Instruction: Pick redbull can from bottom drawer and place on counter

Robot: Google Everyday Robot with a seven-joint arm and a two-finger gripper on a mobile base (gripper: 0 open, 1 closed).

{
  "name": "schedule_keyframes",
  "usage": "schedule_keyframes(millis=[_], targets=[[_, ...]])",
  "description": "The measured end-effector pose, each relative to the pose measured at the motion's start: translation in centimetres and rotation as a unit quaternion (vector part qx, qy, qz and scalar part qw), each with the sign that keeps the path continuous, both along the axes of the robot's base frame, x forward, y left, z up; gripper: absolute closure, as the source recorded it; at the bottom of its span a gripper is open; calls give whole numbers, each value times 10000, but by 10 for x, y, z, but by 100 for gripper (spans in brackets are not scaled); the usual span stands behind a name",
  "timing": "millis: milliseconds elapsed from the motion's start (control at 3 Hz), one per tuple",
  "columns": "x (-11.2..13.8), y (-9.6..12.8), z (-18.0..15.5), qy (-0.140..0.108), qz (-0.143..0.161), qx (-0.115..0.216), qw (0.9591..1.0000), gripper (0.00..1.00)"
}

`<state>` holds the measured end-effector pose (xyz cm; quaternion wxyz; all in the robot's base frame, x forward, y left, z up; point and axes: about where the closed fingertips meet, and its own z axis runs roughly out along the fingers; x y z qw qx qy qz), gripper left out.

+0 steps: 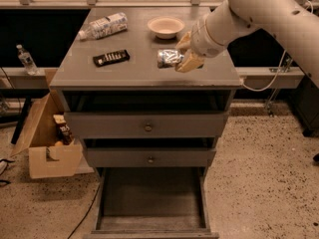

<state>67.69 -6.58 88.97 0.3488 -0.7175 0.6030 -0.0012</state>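
The redbull can (168, 58), shiny silver and blue, lies sideways in my gripper (182, 56), which is shut on it. I hold it just above the right half of the grey counter (134, 71), in front of a bowl. The arm reaches in from the upper right. The bottom drawer (152, 197) stands pulled out below, and its grey floor is bare.
On the counter lie a clear plastic bottle with a white label (103, 26) at the back left, a flat black candy bar (110, 58) and a cream bowl (166, 27). Two shallower drawers with brass knobs (148, 128) sit above. A cardboard box (47, 143) stands on the floor at left.
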Motion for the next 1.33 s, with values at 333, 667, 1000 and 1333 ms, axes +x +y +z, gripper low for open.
schedule_keyframes(millis=[333, 667, 1000, 1333], targets=[[44, 12, -3, 278, -232, 400, 9985, 74], [67, 21, -2, 402, -282, 631, 9968, 50], [80, 27, -7, 567, -280, 747, 9952, 20], [85, 28, -8, 639, -280, 742, 9948, 0]])
